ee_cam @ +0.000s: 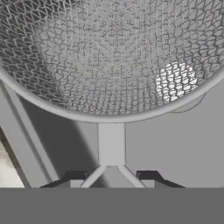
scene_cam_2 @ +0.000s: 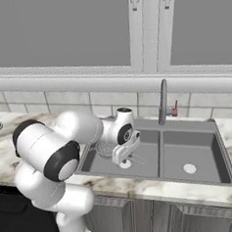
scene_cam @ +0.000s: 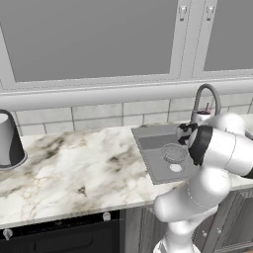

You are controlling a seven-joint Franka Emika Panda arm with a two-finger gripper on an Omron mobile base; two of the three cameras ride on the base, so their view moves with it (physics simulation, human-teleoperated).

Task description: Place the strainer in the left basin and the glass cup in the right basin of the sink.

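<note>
Up close in the hand view, the gripper (ee_cam: 111,177) has its two dark tips spread a bit, one on each side of the strainer's (ee_cam: 109,57) wire handle where it forks. Can't really tell if the pads are actually pinching the wire or just sitting next to it, the tips are mostly cut off at the bottom. The mesh bowl sits right in front of the fingers, with a pale round drain glowing through the mesh on the right.

From the right base view, the gripper (scene_cam_2: 124,159) is down inside the left basin (scene_cam_2: 148,165), and the strainer (scene_cam_2: 105,148) is there too, over at the left end of that basin, its handle running toward the hand. The right basin (scene_cam_2: 209,153) has only its pale drain in it.

Further back, the sink (scene_cam_2: 225,179) has the faucet (scene_cam_2: 162,102) rising behind the divider. In the left base view a big grey cylinder (scene_cam: 9,141) stands well apart on the marble counter (scene_cam: 74,168), far left.
</note>
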